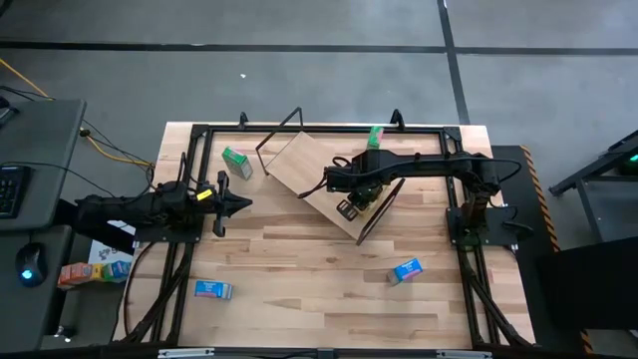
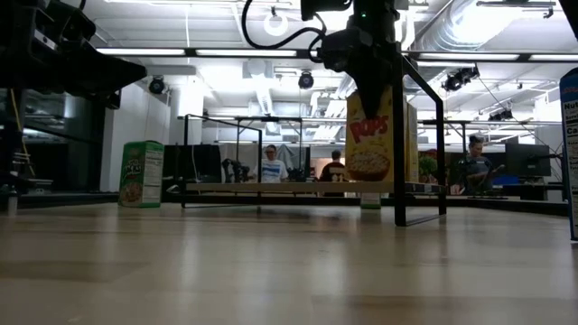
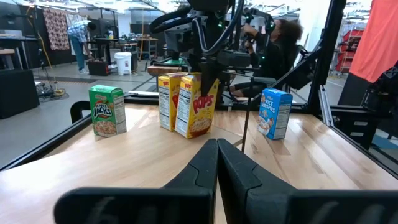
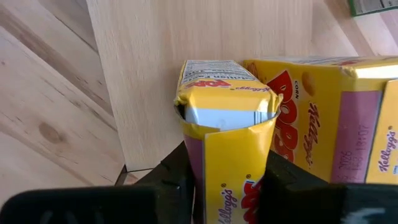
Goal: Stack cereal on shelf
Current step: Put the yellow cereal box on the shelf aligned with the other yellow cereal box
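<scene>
My right gripper (image 1: 357, 199) reaches over the shelf (image 1: 309, 170), a light-wood board on a black wire frame, and is shut on a yellow cereal box (image 4: 227, 124). A second yellow box (image 4: 323, 118) stands right beside it on the board. One green box (image 1: 236, 162) lies left of the shelf and another (image 1: 375, 137) sits at its far edge. Two blue boxes (image 1: 211, 289) (image 1: 406, 270) lie on the near tabletop. My left gripper (image 1: 239, 204) hovers shut at the table's left side, touching nothing. My right gripper pinches the yellow box near its top end (image 4: 224, 140), one finger (image 4: 177, 171) on each broad face. It comes from above, pointing down. The box stands upright, its top flap (image 4: 224, 115) gaping; its lower end (image 2: 368, 179) is at the board's surface.
Black frame rails (image 1: 189, 199) run along the table's left, right and far sides. Free wooden tabletop lies between the shelf and the near edge. People sit and stand in the room beyond the table (image 2: 269, 164).
</scene>
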Available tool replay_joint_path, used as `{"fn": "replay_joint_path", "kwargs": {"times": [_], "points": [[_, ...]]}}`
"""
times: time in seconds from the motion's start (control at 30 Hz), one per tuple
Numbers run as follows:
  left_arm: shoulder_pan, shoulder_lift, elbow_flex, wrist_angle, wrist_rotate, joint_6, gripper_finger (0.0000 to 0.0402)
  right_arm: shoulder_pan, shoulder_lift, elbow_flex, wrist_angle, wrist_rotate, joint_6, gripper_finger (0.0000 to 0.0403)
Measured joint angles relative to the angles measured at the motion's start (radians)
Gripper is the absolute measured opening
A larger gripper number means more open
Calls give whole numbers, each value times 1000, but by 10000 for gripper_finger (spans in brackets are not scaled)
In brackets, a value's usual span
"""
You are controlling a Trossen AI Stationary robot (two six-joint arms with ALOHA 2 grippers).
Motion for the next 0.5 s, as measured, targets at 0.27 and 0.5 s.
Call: {"fn": "replay_joint_path", "kwargs": {"times": [0.27,0.5], "points": [[0,0,0,0,0,0,0,0,0,0,-8,18,0,163],[0,0,0,0,0,0,0,0,0,9,-24,14,-17,188]]}}
